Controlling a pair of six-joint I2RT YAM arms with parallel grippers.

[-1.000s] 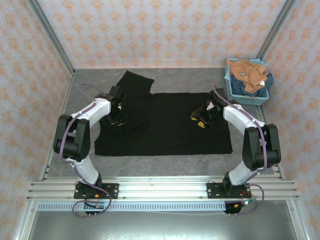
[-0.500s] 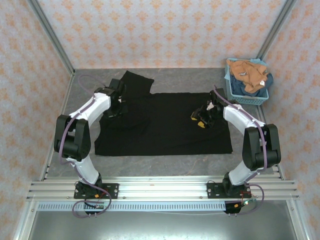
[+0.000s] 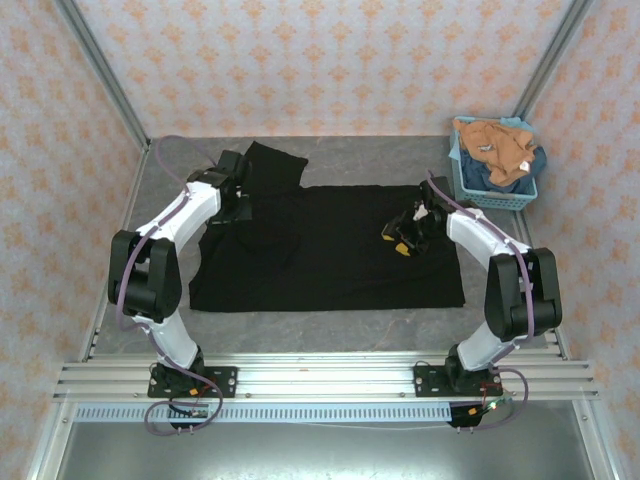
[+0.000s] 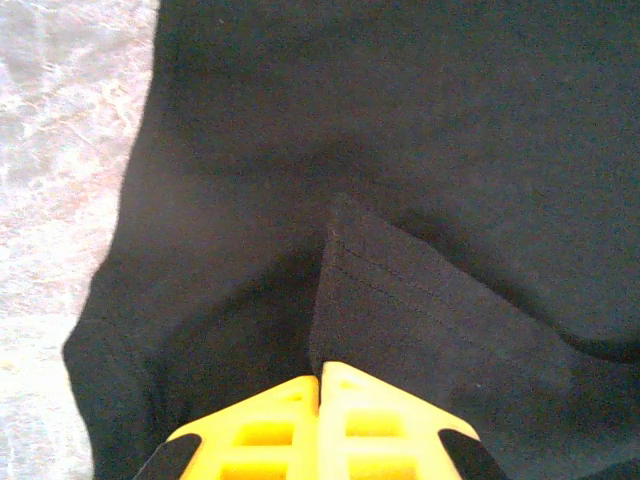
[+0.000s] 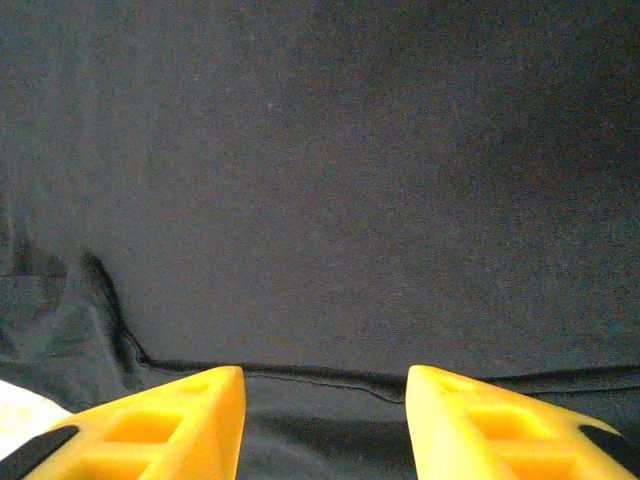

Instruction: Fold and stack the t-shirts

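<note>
Since a second ago the left claw has drawn toward the desk's far-left corner, and it is pinched fully shut on a stitched hem fold of the black t-shirt, which rises as a ridge from its fingertips in the left wrist view. That shirt lies spread across the middle of the grey mottled desk, one sleeve reaching the far edge. The right claw sits low over the shirt's right part, its fingers partly apart and gripping nothing. At the far-right corner a light blue basket holds an orange-tan tee over a dark blue tee. Pink patterned walls enclose three sides.
</note>
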